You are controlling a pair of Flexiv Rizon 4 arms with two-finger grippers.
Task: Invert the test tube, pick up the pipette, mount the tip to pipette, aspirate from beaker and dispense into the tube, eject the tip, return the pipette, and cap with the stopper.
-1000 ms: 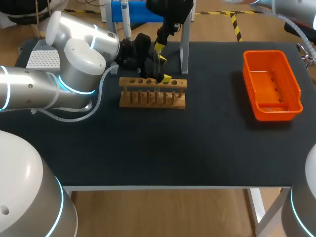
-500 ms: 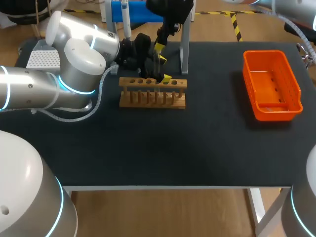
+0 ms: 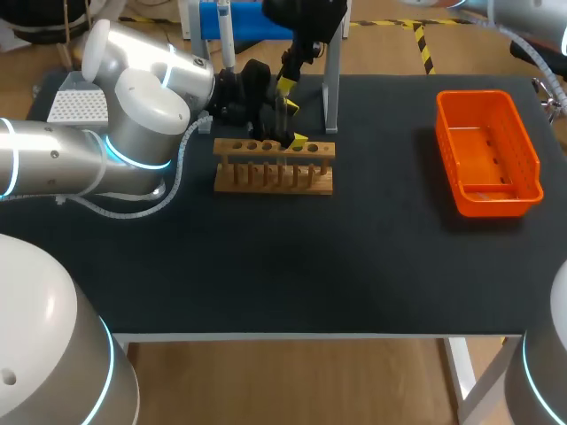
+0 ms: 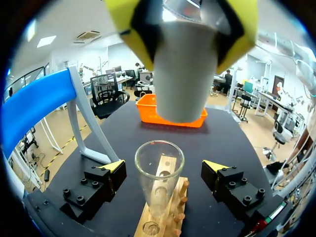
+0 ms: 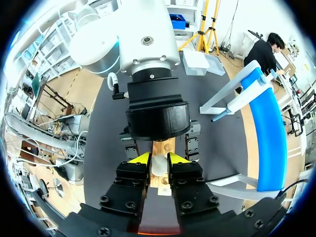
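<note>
Tube [image 4: 159, 190] stands upright in a wooden rack [image 3: 275, 177], open mouth up, near the far middle of the table [image 3: 310, 257]. Left gripper [image 4: 163, 169] sits around it with fingers spread, one yellow tip on each side of the glass and a gap on both sides, so it is not gripping. Right gripper [image 5: 159, 159] hangs over the tube, fingers closed on a pale grey stopper [image 4: 183, 74], narrow end down. Stopper is right above the tube mouth and looks apart from the rim in the left wrist view. Pipette [image 3: 228, 40] hangs on the blue stand [image 3: 248, 19] behind the rack. Orange bin [image 3: 487, 150] is well off toward the right side, tip box [image 3: 78, 106] is by the left arm. Judged step: the last one, capping. With the pipette on its stand, the other steps look done. Can't tell if there is liquid in the tube. Next move calls for lowering the stopper straight into the mouth, kept centred, with a light push. Left fingers should probably close on the tube first to steady it. A loose tube could tilt in the rack, or the stopper could catch the rim.
</note>
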